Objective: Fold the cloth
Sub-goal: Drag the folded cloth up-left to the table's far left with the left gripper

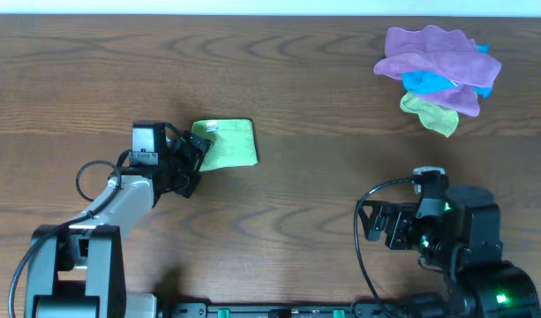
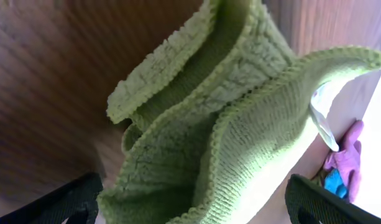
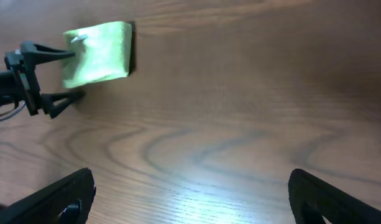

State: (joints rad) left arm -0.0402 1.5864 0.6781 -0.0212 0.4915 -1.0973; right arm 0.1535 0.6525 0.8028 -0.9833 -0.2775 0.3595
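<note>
Okay, we see the lime-green fuzzy microfibre cloth (image 1: pixel 228 146) folded, ribbed layers bunched between the left gripper (image 1: pixel 198 163)'s wide-spread jaws; right gripper (image 3: pixel 190 180) spread too.

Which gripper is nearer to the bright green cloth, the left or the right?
Left. The left gripper is at the edge of the cloth, fingers open around it; the right gripper is far from it, open too.

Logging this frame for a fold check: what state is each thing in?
cloth: folded small, edge layers gaping.
left gripper: open, straddling the cloth's edge.
right gripper: open, empty.
purple cloth, blue cloth, olive cloth: crumpled in one heap.
</note>
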